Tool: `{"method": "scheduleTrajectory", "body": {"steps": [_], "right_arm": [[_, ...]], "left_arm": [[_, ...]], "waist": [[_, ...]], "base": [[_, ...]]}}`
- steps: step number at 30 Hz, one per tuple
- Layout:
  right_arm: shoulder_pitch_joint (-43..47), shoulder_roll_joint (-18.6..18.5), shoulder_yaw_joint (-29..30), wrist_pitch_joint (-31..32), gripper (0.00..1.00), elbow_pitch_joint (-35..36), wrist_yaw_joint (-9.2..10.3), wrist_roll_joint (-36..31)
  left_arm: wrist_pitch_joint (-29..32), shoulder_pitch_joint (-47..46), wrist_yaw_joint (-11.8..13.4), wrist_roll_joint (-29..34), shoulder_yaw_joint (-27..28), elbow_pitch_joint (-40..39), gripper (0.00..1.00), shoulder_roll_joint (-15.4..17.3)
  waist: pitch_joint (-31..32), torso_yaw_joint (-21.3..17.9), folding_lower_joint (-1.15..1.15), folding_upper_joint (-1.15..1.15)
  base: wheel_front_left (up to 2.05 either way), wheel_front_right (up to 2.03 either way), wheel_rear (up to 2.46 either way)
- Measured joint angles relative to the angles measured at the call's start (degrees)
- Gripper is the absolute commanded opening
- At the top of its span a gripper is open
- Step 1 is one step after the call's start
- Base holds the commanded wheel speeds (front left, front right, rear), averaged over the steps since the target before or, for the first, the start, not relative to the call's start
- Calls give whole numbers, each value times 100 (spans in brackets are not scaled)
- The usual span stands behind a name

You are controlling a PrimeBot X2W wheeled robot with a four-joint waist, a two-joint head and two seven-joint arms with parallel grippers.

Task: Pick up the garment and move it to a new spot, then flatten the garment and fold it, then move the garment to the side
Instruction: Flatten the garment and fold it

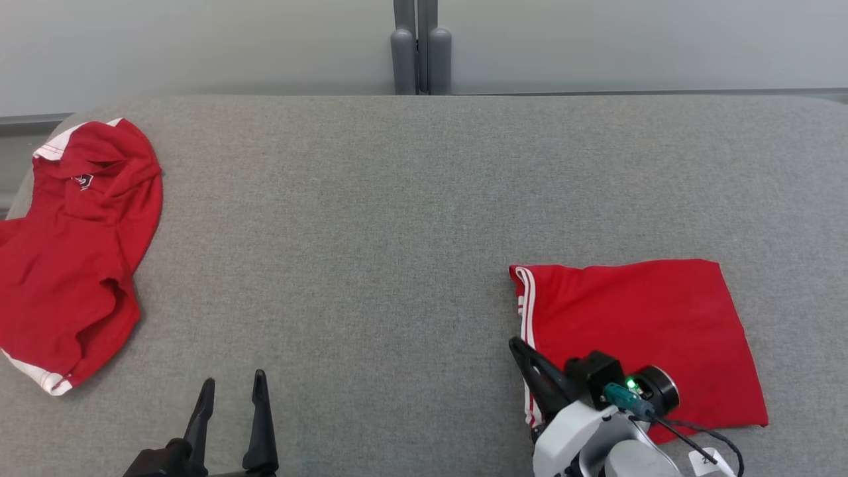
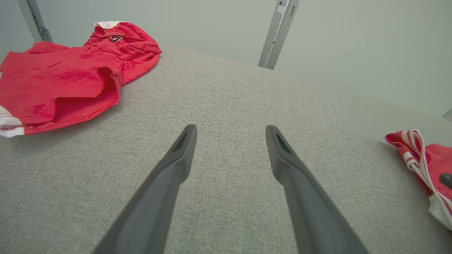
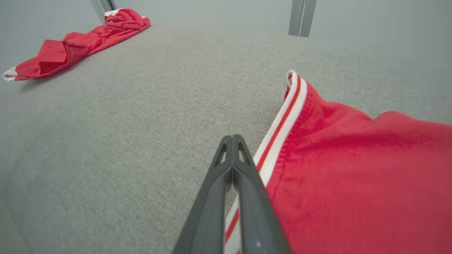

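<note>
**Folded garment at the worktop's right side, right gripper closed at its striped hem**

Grey fabric-covered worktop [image 1: 397, 232], head view. At 4 o'clock lies the folded red garment [image 1: 636, 311], a flat, roughly rectangular packet. At 9 o'clock, well apart from it, lies a crumpled red shirt [image 1: 73, 252] with white trim. The left gripper [image 1: 234, 377], at 7 o'clock, hovers over bare cloth surface with its fingers spread and nothing between them. The right gripper [image 1: 517, 344], at 5 o'clock, has its fingers pressed together and lies along the white striped hem [image 3: 282, 120] of the folded garment.

Hazards: the fold looks complete, so the remaining step is judged to be the shift aside. A push or drag applied at the hem alone could peel the upper layer back or bunch the packet, since the textile surface is likely to resist sliding. A sweep toward 3 o'clock could carry cloth past the worktop's edge.

Not resolved: whether the closed fingers touch the hem or merely run beside it. The garment's near corner is covered by the right wrist. The crumpled shirt is cut off at the left border. The folded garment's type cannot be told.
</note>
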State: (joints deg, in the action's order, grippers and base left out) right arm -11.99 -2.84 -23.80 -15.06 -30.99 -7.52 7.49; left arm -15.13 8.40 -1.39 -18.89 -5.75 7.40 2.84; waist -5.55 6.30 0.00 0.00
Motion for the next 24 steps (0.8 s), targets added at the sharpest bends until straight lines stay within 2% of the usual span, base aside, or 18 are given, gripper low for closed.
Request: {"method": "scheduleTrajectory", "body": {"steps": [6,11,15,16,18,19,24], "right_arm": [[413,-152,481,1,0,1146,-1,-27],[937,-651,1519,1,0,1976,0,5],[1227,-901,2302,0,0,2150,0,60],[1308,-935,2477,0,9,2147,0,102],[1421,-985,2747,0,57,2060,0,178],[1475,-1012,2882,0,98,1996,0,199],[1700,-1072,3181,0,100,1497,1,311]], "left_arm": [[0,76,13,0,132,-58,100,0],[0,227,-3,1,221,-110,100,0],[0,274,-24,7,249,-107,100,0],[0,286,-57,25,238,-77,100,-1],[0,316,-64,31,243,-57,100,-2],[0,339,-69,44,249,-43,100,-1],[0,422,-100,79,264,8,100,-1]], "waist": [[201,-115,0,0],[439,-261,0,0],[548,-425,0,0],[577,-469,0,0],[626,-540,0,0],[652,-574,0,0],[760,-701,0,0]], "base": [[0,0,0],[0,0,0],[0,0,0],[0,0,0],[0,0,0],[0,0,0],[0,0,0]]}}
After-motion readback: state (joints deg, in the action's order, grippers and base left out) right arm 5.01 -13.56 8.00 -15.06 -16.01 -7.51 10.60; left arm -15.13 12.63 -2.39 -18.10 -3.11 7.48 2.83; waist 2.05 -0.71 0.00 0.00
